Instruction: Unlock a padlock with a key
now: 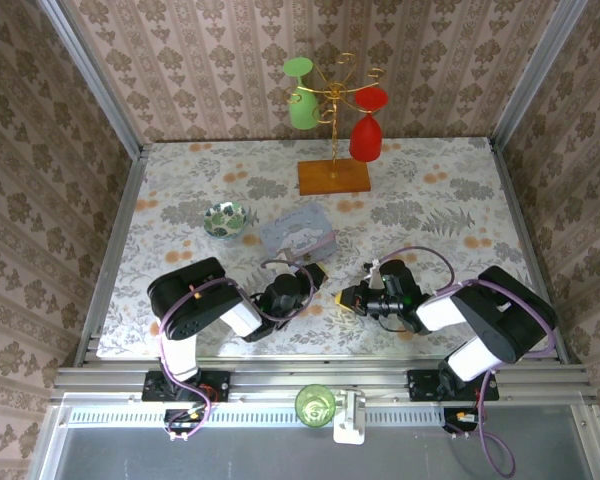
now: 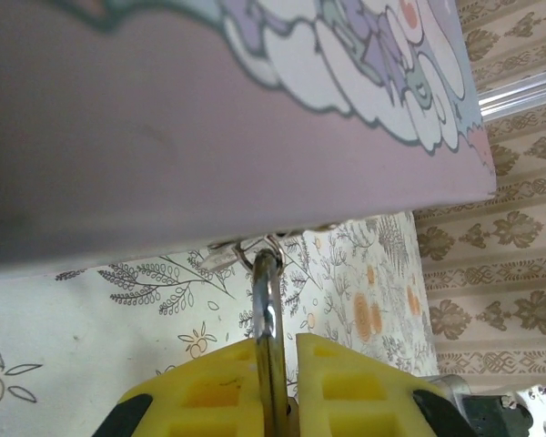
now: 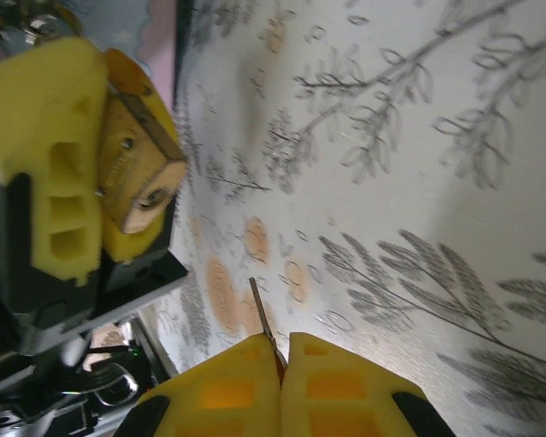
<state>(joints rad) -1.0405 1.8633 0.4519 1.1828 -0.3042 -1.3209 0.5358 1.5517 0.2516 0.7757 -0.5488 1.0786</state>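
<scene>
Pinched in the left gripper [image 2: 275,350], nearly closed with only a narrow slit between its yellow fingers [image 2: 209,391]: the padlock [image 3: 136,173]. From the right wrist, reads as a small brass body wedged against one yellow pad, scuffed end face turned toward the camera. From the left wrist, offers just the thin silvery shackle [image 2: 266,291], rising out of the slit between the pads and ending right under the edge of the tin box [image 2: 209,118]. Meets a small silvery bit there, too blurred to name.

Clamped in the right gripper [image 3: 280,350], pads pressed fully together: a thin metal key [image 3: 261,314], blade poking out from between the fingertips. Points up toward the padlock but stands apart from it, with floral table [image 3: 419,182] showing between blade tip and brass.

From above, close together near the table's front middle, both grippers just on the near side of the tin box, padlock side to the left, key side to the right.
</scene>
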